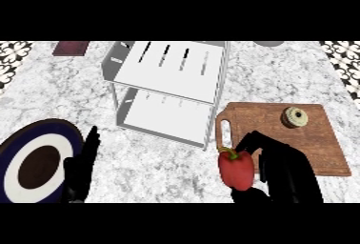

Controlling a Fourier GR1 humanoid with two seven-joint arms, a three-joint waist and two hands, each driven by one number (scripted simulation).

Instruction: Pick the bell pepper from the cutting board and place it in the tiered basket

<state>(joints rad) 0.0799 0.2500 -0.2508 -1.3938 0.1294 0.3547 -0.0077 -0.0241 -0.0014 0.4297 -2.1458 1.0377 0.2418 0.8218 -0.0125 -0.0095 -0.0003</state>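
Head view: everything below is seen looking down from above my forearms onto the marble counter [169,162].
My right hand [288,171]: at the lower right, fingers and thumb curled round the bell pepper from its right side, clamped on it.
Bell pepper [235,171]: red, green stem pointing away from me, showing over the near left corner of the cutting board. I cannot tell whether it touches the wood.
Cutting board [309,138]: brown wood, on the counter to the right, its handle slot on the left edge, just beside the basket's near right leg.
Round item [294,116]: a pale greenish ring lying on the board's far side, well apart from the pepper.
Tiered basket [175,76]: white, two shelves, standing in the middle of the counter, beyond and left of the pepper. Both shelves show bare white.
My left hand [79,169]: at the lower left, fingers straight and up, resting, holding nothing.
Plate [53,128]: dark blue rim, white ring, brown centre, just left of my left hand.
Dark red block [72,47]: at the far left edge of the counter.
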